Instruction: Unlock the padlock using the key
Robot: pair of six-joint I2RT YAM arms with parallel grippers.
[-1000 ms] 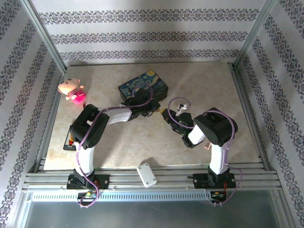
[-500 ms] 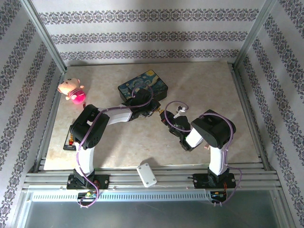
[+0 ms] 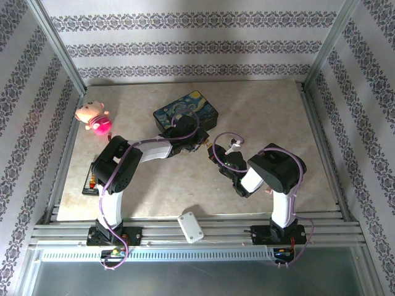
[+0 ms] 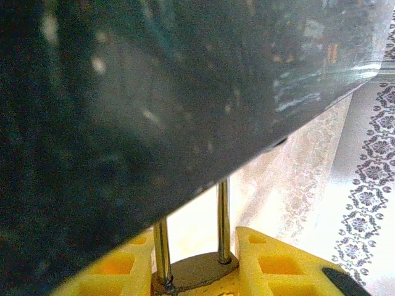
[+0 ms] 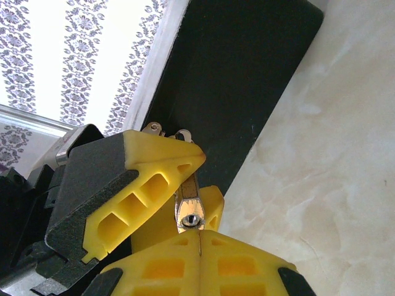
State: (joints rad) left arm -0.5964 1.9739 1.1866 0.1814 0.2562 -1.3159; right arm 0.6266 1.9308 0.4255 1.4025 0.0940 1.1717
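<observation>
My left gripper is shut on the small brass padlock, its yellow fingers on either side of the body. The silvery shackle points up at the side of the dark blue tin. In the right wrist view the padlock's keyhole face looks out from between the left fingers. My right gripper sits just below it, shut on the key. Only a thin edge of the key shows at the finger seam, touching the padlock just under the keyhole. From above, the right gripper meets the left one.
The painted tin lies just behind both grippers. A pink toy sits at the back left, a flat black item by the left arm, and a white block on the front rail. Metal frame posts bound the table.
My right gripper has barely moved, staying close to the left gripper and the padlock. The left gripper has held still.
</observation>
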